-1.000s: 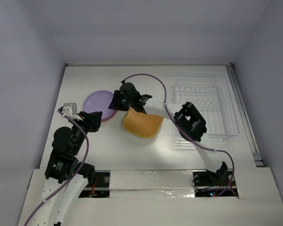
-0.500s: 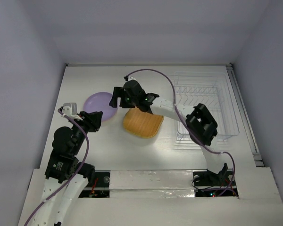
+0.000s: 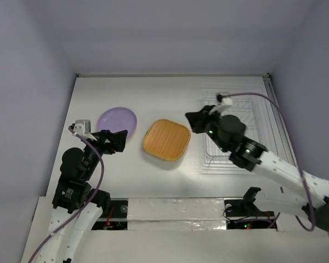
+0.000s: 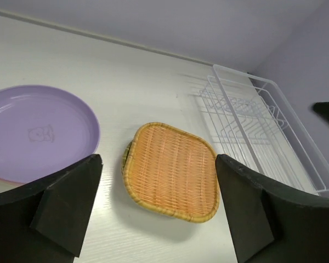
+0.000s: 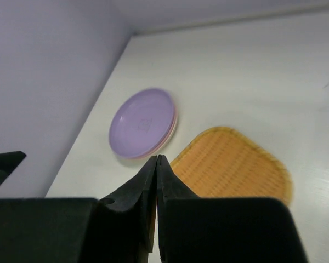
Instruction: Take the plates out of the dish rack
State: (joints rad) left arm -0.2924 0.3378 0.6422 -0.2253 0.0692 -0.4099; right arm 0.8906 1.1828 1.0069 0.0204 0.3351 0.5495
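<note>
Lying flat: orange plate [image 3: 166,139], purple plate [image 3: 117,121] | left claw [image 3: 119,141] apart | right claw [image 5: 157,164] together

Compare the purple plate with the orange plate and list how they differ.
The purple plate is round; the orange plate is a rounded square. The purple plate is smooth and glossy; the orange plate is woven. The purple plate lies farther from the dish rack than the orange plate. Both lie flat on the table, outside the rack.
</note>
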